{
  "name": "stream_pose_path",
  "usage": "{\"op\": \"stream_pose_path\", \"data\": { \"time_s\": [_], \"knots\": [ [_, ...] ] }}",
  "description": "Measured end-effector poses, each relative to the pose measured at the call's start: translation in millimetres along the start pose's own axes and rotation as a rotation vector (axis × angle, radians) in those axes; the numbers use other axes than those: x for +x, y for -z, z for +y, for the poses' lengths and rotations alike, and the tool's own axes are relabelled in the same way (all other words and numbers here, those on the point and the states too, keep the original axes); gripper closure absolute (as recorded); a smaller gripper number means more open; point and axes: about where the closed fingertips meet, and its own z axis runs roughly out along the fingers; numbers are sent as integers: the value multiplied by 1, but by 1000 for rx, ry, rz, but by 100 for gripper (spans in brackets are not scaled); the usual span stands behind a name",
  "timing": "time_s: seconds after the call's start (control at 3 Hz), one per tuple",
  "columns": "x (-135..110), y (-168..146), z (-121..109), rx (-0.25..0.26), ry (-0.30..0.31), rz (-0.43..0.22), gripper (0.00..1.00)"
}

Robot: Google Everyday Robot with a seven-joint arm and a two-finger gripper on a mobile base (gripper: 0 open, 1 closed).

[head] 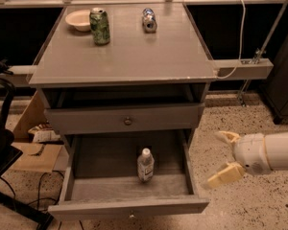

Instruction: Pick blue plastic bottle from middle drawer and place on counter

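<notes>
Blue plastic bottle (145, 165) stands upright on the floor of the open middle drawer (101, 164). In our one camera view it sits to the left of the gripper (224, 156), at about the same height in the frame and well apart from it. We see the gripper outside the drawer's right wall, over the speckled floor (240, 210), its two pale fingers (226, 174) spread wide with nothing between them. Up and to the left of the gripper lies the counter (134, 51), carrying an upright green can (100, 27), a bowl (78, 19) just beside it, and a small can (149, 19) on its side. Between the counter and the open drawer we see a shut drawer front (86, 121) with a round knob (128, 120).
</notes>
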Motion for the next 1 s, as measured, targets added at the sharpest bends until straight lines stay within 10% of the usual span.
{"op": "stream_pose_path", "data": {
  "time_s": [0.33,1.0],
  "knots": [
    [7,-22,-30,79,-64,-202,0],
    [10,-29,-33,81,-77,-226,0]
  ]
}}
